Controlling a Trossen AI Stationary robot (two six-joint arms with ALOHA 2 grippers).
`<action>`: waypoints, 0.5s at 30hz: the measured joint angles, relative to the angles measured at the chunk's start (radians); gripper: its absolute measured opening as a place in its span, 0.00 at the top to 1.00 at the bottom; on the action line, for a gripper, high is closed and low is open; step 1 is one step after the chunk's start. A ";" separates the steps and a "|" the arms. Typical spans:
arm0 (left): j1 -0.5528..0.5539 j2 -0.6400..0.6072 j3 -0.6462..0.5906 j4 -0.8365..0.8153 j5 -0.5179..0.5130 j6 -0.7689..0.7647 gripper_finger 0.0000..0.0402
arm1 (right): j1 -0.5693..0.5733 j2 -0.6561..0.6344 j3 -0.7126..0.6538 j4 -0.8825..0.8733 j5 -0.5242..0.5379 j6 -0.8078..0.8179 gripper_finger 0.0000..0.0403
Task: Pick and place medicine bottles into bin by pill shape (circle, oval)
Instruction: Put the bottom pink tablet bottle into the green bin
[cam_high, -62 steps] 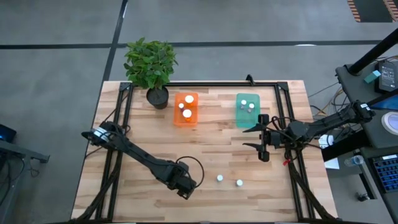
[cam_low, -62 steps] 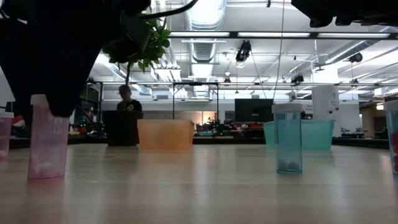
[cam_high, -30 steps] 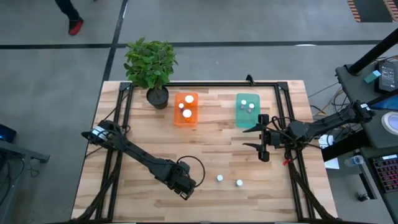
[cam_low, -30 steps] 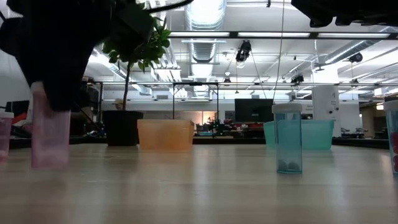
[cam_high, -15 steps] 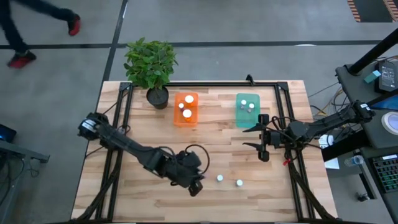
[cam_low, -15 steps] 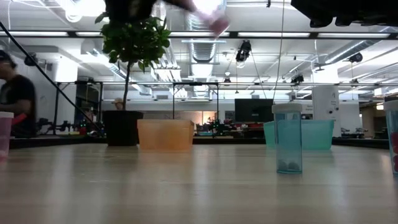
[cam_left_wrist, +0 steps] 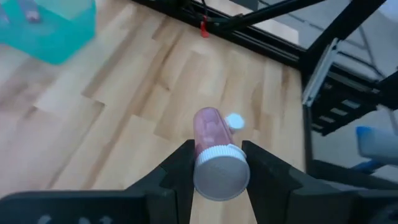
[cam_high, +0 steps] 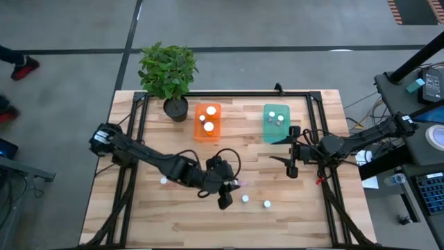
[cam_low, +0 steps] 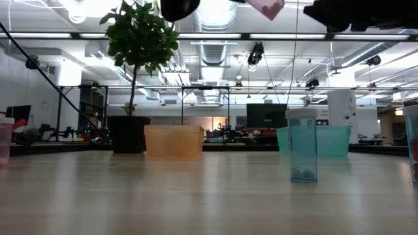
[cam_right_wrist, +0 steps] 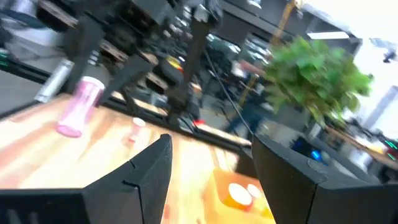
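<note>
My left gripper (cam_high: pixel 231 189) hangs above the table's near middle, shut on a pink medicine bottle (cam_left_wrist: pixel 214 140) with a white cap (cam_left_wrist: pixel 222 175); the same bottle shows high up in the low view (cam_low: pixel 266 7). Three white-capped bottles stand on the wood (cam_high: pixel 245 199) (cam_high: pixel 267 204) (cam_high: pixel 164 181); a teal one (cam_low: pixel 304 145) stands upright on its base. The orange bin (cam_high: pixel 207 122) and the teal bin (cam_high: pixel 276 123) sit toward the far edge, each with bottles inside. My right gripper (cam_high: pixel 291 161) waits open at the table's right, nothing between its fingers (cam_right_wrist: pixel 149 171). My left gripper pinches the pink bottle between its two fingers (cam_left_wrist: pixel 181 163), which stand on either side of its cap end (cam_left_wrist: pixel 211 151). The fingers slant downward and the bottle lies along them, cap toward the wrist, body (cam_left_wrist: pixel 208 124) pointing away. The bottle is lifted clear of the table.
A potted plant (cam_high: pixel 168 71) stands at the far left corner, its black pot (cam_low: pixel 128 134) beside the orange bin. A black frame (cam_high: pixel 319 125) runs along the table's edges. Another pink bottle (cam_low: pixel 5 141) stands at the low view's left edge.
My left gripper has risen from the near table top with the pink bottle and gone toward the table's right and far side, rolling its wrist. The bottle, upright on the wood before, now hangs tilted and clear. A person has walked past beyond the far left corner.
</note>
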 joint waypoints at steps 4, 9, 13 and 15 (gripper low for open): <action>0.053 0.000 0.000 0.000 0.018 0.115 0.75 | 0.000 0.001 0.043 -0.104 0.089 0.042 0.48; 0.125 0.001 0.000 0.001 0.022 0.279 0.75 | 0.000 0.025 0.189 -0.423 0.095 0.164 0.50; 0.168 0.010 0.000 0.001 0.021 0.428 0.75 | 0.000 0.057 0.298 -0.653 0.066 0.299 0.51; 0.186 0.010 0.000 0.006 0.021 0.499 0.75 | 0.000 0.073 0.332 -0.703 0.049 0.347 0.50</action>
